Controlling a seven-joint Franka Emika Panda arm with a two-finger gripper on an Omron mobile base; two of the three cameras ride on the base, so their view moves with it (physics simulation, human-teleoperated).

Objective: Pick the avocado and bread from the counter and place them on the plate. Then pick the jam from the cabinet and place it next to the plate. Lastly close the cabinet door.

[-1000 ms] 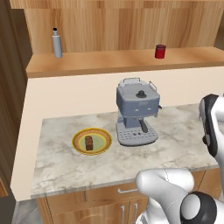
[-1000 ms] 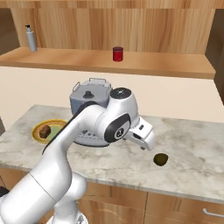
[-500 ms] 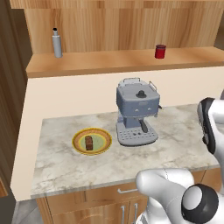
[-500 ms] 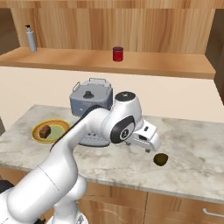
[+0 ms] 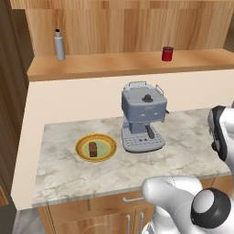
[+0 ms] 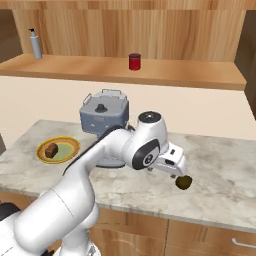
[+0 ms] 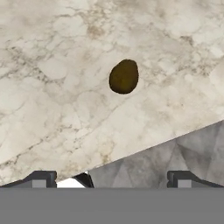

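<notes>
On the shelf far to the left of the pincer [image 6: 176, 171] and above it stands a grey bottle [image 6: 36, 45]. Lower down, well to the pincer's left, the plate [image 6: 66, 144] sits on the worktop [image 6: 225, 175] with the bread [image 6: 51, 150] lying on it; from the left base camera the bread [image 5: 93, 149] rests near the middle of the plate [image 5: 82, 147]. Between the plate and the pincer stands a blue-grey coffee machine [image 6: 104, 118], partly behind the arm, and above it on the shelf [image 6: 170, 75] is a small red can [image 6: 134, 61]. The pincer hangs low over the worktop, tips pointing down, its two fingers spread wide with nothing between them. The avocado [image 6: 184, 182] lies on the stone below and just ahead of the pincer, apart from the fingers. Through the hand camera the avocado [image 7: 124, 77] sits ahead of the two dark fingertips [image 7: 40, 179], roughly midway across the gap but well beyond them, with the worktop's edge running diagonally between.
</notes>
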